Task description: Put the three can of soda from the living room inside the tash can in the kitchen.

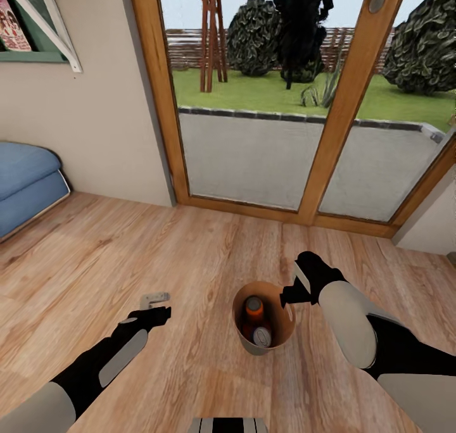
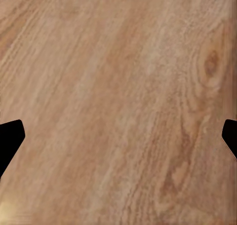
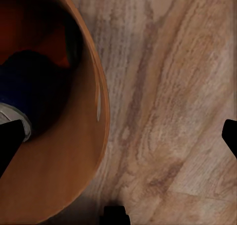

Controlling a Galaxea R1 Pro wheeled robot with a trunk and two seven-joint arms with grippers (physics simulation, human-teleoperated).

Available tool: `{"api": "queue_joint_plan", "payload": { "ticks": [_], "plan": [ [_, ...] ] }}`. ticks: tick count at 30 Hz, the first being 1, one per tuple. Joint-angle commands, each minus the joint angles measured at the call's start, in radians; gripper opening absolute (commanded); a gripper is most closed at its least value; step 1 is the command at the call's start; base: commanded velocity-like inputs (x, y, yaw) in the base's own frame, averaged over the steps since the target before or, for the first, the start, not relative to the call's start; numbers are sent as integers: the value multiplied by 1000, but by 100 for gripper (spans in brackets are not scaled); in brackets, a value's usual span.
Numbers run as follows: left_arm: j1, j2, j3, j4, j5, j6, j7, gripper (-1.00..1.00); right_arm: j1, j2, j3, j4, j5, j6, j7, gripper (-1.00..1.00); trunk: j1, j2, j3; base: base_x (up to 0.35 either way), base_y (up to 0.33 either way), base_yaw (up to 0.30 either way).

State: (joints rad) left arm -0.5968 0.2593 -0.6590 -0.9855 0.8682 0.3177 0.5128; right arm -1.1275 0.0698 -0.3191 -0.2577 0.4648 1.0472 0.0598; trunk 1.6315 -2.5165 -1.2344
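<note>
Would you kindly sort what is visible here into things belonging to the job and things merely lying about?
Job:
- trash can
- orange soda can inside it
- dark blue soda can inside it

Lying about:
- blue sofa
- glass doors
- wood floor

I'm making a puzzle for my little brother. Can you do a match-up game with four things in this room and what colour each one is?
Things:
1. sofa
2. trash can
3. upright can of soda
4. grass outside

Colours:
A. green
B. orange
C. blue
D. copper-brown

Right pairs: 1-C, 2-D, 3-B, 4-A.

The sofa is by the wall on the left, the trash can stands on the wood floor near the right gripper, the orange can is inside the trash can, and the grass is behind the glass doors.
</note>
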Motion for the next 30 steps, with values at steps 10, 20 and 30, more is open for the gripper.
{"api": "queue_joint_plan", "payload": {
  "ticks": [10, 20, 30],
  "plan": [
    [0, 0, 0, 1, 0, 1, -3, 100, 0, 1, 1, -1, 0, 0, 0, 100, -4, 2, 39, 0, 0, 0],
    [0, -3, 0, 2, 0, 1, -5, 100, -1, 1, 2, -3, 2, 0, 0, 100, -9, 5, 77, 0, 0, 0],
    [0, -19, -1, 34, -1, 0, -9, 100, 4, 19, 34, -232, 1, 0, 5, 100, -13, 7, 116, 0, 0, 0]
  ]
}}
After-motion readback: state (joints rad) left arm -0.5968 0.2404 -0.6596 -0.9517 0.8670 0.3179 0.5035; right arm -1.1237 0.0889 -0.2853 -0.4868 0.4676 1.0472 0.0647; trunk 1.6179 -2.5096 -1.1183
